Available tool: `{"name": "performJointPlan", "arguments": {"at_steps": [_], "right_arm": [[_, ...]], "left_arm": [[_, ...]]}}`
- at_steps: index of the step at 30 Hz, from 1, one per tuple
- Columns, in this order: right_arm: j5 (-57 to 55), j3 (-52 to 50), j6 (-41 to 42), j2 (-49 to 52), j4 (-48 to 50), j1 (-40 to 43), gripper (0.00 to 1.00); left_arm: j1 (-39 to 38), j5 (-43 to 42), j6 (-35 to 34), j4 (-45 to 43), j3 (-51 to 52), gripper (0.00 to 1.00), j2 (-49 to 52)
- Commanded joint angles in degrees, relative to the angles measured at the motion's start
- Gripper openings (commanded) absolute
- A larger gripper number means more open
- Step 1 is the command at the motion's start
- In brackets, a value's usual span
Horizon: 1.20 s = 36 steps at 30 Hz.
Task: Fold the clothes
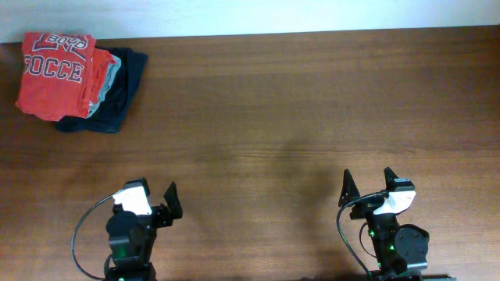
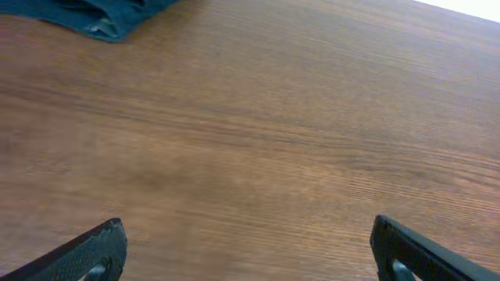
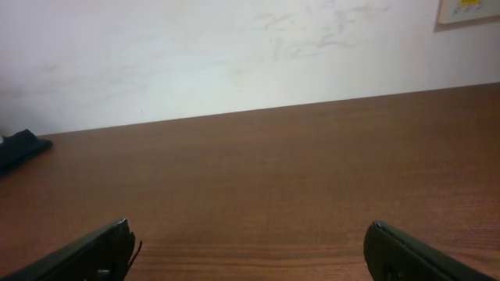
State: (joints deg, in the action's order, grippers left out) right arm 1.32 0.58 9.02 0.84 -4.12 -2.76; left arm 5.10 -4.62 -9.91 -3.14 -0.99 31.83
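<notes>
Left gripper (image 1: 150, 192) and right gripper (image 1: 368, 179) were both spread wide, grabbing nothing, over by the table's (image 1: 273, 117) near edge. The clothes (image 1: 53, 74) just sat piled in its far left corner.

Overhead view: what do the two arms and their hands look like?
Both arms are black, each with a white housing behind its hand. The left hand and right hand each have two black tapered fingers. A black cable loops beside each arm; green lights glow on the joints.
</notes>
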Motion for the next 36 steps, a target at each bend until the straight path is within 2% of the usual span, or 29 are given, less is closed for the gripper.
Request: {"name": "performJointPlan", "arguments": {"at_steps": [1, 6, 14, 19, 30, 36], "right_arm": [[-0.55, -0.26, 0.26, -0.52, -0.35, 0.22, 0.98], [-0.55, -0.26, 0.26, -0.52, -0.35, 0.22, 0.98], [-0.55, -0.26, 0.28, -0.52, -0.35, 0.22, 0.98], [-0.55, -0.26, 0.26, -0.52, -0.35, 0.22, 0.98], [-0.55, -0.26, 0.26, -0.52, -0.35, 0.22, 0.99], [-0.55, -0.26, 0.26, -0.52, -0.35, 0.22, 0.98]], "left_arm": [[-1.16, 4.63, 0.52, 2.67, 0.48, 0.99, -3.17], [-3.28, 7.72, 1.01, 7.65, 0.48, 0.99, -8.76], [-7.21, 7.65, 11.13, 7.67, 0.48, 0.99, -16.17], [-9.31, 7.65, 14.8, 7.72, 0.48, 0.99, -20.76], [-9.62, 7.34, 14.75, 7.76, 0.48, 0.99, -31.26], [-9.62, 7.39, 14.75, 7.76, 0.48, 0.99, -31.54]]}}
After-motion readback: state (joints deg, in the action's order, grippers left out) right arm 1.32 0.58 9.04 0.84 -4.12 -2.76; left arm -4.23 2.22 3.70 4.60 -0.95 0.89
